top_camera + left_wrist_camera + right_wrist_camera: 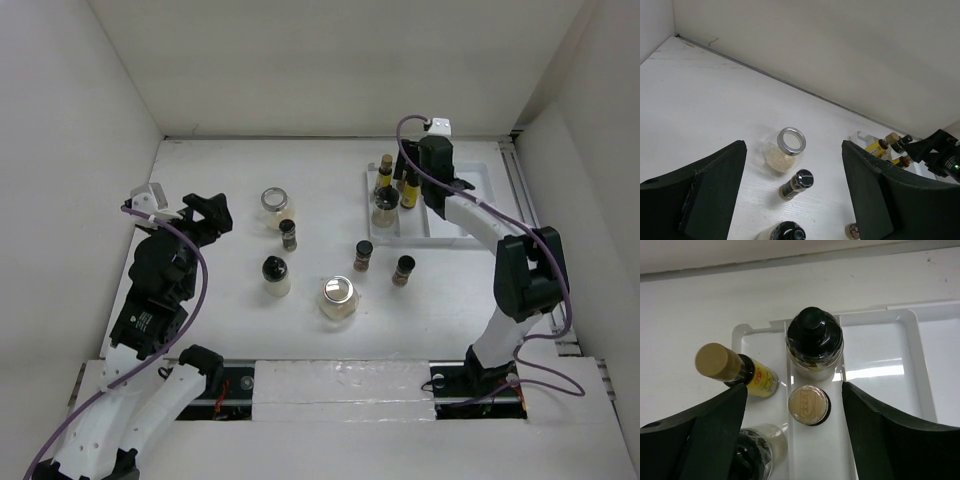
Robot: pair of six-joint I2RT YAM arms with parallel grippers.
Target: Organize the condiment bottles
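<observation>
Several condiment bottles stand loose on the table: a silver-lidded jar (274, 200), a brown spice jar (288, 235), a black-capped pale jar (276, 276), a wide silver-lidded jar (338, 296) and two brown spice jars (363, 255) (403, 270). My left gripper (205, 213) is open and empty, left of them. Its wrist view looks at the silver-lidded jar (791, 142) and the spice jar (799, 183) between its open fingers (715, 190). My right gripper (435, 175) hangs open over the tray. Between its fingers (890, 430) stand a tan-capped bottle (809, 405) and a black-capped jar (815, 342), with a yellow-oil bottle (737, 371) and another jar (757, 455) to the left.
The white divided tray (450, 225) lies at the back right, with bare compartments on its right side (880, 355). White walls close the table at the back and both sides. The right arm's cable loops above the tray.
</observation>
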